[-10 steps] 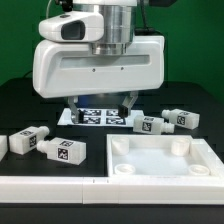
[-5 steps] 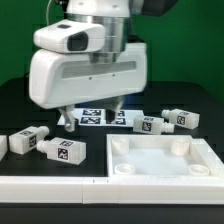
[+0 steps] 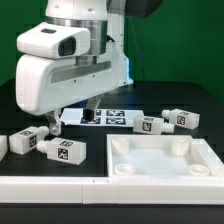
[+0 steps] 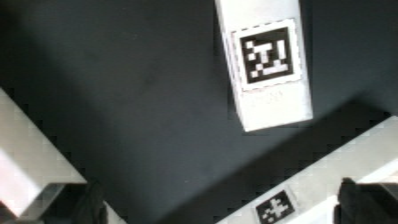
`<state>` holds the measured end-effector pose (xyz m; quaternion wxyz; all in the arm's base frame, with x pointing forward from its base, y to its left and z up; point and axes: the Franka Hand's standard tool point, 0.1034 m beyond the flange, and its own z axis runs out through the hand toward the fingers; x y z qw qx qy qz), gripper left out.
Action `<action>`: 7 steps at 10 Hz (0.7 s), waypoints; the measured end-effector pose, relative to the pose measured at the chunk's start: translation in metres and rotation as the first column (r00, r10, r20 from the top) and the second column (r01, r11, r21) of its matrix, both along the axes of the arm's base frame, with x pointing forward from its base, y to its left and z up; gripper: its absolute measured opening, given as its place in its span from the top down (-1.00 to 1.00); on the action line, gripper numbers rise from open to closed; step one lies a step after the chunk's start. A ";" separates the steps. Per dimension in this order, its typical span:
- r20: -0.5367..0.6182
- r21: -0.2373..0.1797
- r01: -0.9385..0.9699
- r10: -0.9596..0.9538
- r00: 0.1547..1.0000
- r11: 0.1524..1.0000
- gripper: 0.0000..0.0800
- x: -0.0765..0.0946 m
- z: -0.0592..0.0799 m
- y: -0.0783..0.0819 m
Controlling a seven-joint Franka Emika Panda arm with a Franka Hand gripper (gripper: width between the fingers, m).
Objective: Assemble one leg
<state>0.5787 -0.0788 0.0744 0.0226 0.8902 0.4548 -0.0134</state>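
Four legs, all lying flat on the table (image 3: 195,100), none upright. On the exterior view's left, first leg (image 3: 28,140) and second leg (image 3: 63,151) sit just beside each other, tags showing. On the exterior view's right, third leg (image 3: 151,124) and fourth leg (image 3: 181,118) lie close together, well apart from the left pair. Each is a small white oblong block with black-and-white square tags. In the wrist view, a leg (image 4: 267,65) lies flat, tag facing the camera; which of the four, can't tell.
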 end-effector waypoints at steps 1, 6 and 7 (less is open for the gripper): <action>0.050 -0.009 -0.033 0.033 0.998 0.999 -0.62 -0.001 -0.007 0.001; -0.097 -0.077 0.067 -0.074 0.993 0.995 -0.62 -0.012 -0.019 0.015; -0.129 -0.092 0.069 -0.081 0.988 0.993 -0.62 -0.015 -0.020 0.022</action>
